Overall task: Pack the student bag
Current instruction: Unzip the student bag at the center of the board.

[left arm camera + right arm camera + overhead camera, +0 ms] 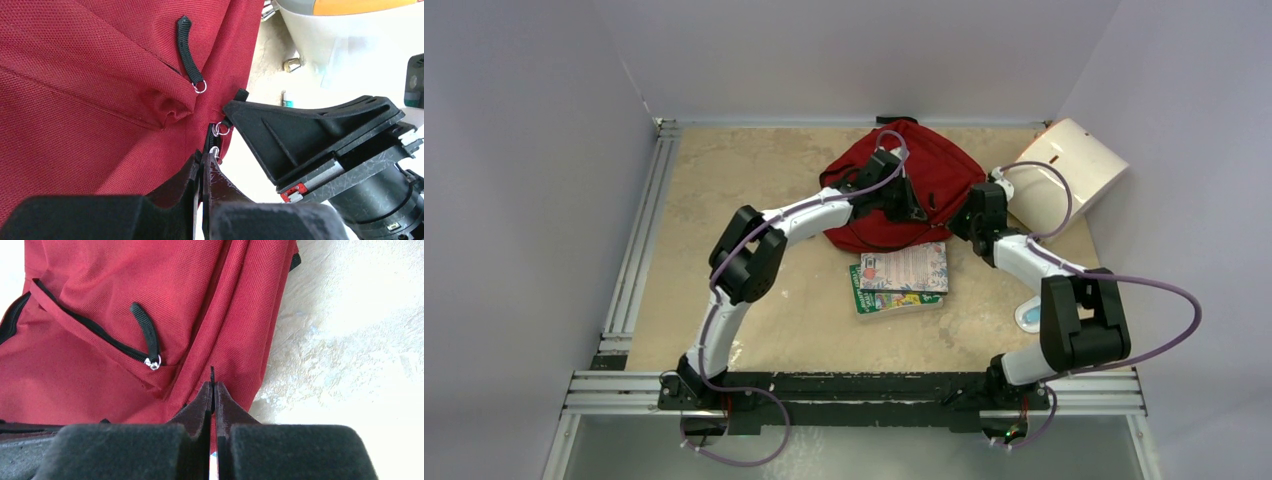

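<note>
Two black tabs (210, 139) of the student bag (924, 165), at the table's (754, 180) far middle, are pinched by the closed left gripper (203, 162) and right gripper (212, 386) and judged the surest holds on its soft fabric.

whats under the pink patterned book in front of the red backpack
A green book lies under the patterned book; only its near strip and left edge show. The rest of its cover is hidden, so anything else beneath cannot be seen.
</note>
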`<move>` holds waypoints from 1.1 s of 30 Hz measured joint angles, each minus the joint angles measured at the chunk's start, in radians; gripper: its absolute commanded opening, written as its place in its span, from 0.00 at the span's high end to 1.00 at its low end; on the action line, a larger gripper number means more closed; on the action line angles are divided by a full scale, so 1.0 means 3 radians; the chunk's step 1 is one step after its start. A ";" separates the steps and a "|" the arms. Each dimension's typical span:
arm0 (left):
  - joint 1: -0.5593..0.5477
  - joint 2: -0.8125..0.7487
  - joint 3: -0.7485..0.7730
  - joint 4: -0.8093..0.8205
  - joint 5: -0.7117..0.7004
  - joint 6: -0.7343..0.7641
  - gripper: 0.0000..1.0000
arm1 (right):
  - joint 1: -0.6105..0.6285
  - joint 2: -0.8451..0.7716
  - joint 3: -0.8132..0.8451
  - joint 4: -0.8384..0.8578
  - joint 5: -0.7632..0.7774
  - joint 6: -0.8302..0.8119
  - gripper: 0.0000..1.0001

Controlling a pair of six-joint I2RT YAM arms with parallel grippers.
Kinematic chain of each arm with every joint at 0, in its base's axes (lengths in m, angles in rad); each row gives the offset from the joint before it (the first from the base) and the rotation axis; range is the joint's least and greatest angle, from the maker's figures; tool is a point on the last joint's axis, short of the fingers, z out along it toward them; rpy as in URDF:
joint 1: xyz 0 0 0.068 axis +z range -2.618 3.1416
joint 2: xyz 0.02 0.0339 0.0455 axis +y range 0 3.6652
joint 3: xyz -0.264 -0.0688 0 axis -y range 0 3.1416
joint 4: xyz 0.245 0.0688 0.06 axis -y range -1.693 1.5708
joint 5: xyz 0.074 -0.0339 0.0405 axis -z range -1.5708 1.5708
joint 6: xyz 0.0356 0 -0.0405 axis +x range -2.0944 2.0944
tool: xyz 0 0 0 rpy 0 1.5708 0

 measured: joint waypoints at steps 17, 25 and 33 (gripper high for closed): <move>0.0000 -0.0448 -0.0072 -0.0375 -0.0206 0.0637 1.00 | -0.0114 0.0294 0.0193 -0.0015 0.0056 0.0000 1.00; 0.0000 -0.0827 -0.0395 -0.0548 -0.0450 0.0874 1.00 | -0.0169 0.0315 0.0291 -0.0025 0.0056 -0.0006 1.00; 0.0036 -0.1115 -0.0637 -0.0692 -0.0692 0.1052 1.00 | -0.0206 0.0315 0.0341 -0.0064 0.0053 -0.0017 1.00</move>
